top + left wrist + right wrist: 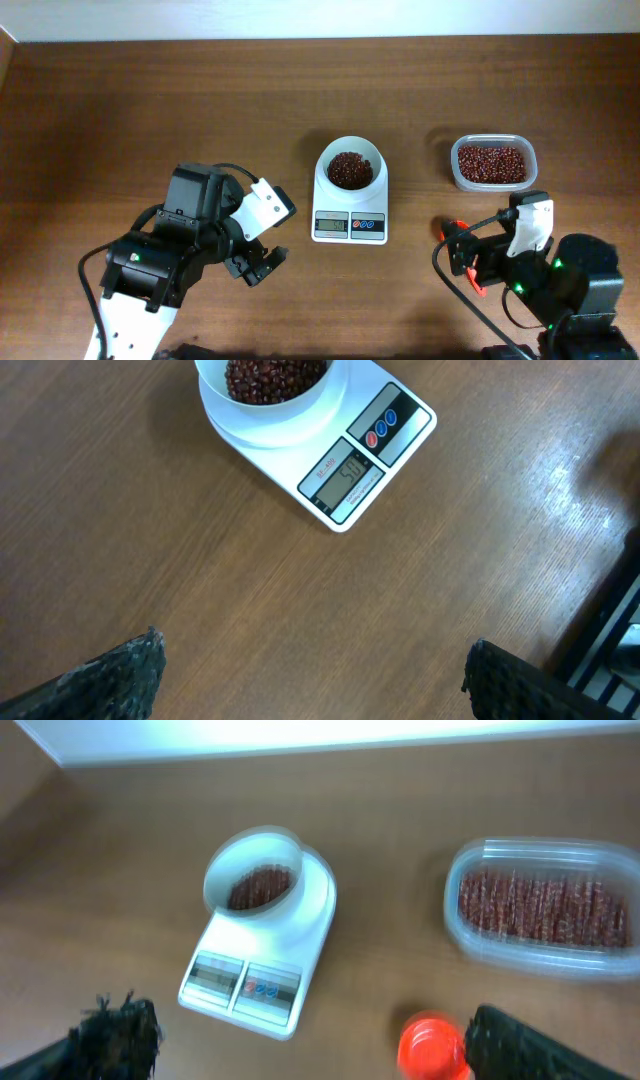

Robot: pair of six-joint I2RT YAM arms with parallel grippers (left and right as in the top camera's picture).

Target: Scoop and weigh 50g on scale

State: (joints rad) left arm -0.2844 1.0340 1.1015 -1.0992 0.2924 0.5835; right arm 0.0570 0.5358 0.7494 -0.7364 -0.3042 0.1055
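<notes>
Overhead: left gripper and right gripper gape wide, scale between them. Beans sit in its bowl; checking the reading seems next.

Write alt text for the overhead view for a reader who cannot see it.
A white digital kitchen scale sits centred, its round bowl holding red-brown beans. A clear plastic tub of more beans stands to its right. Below, the left tool and right tool are open.
</notes>
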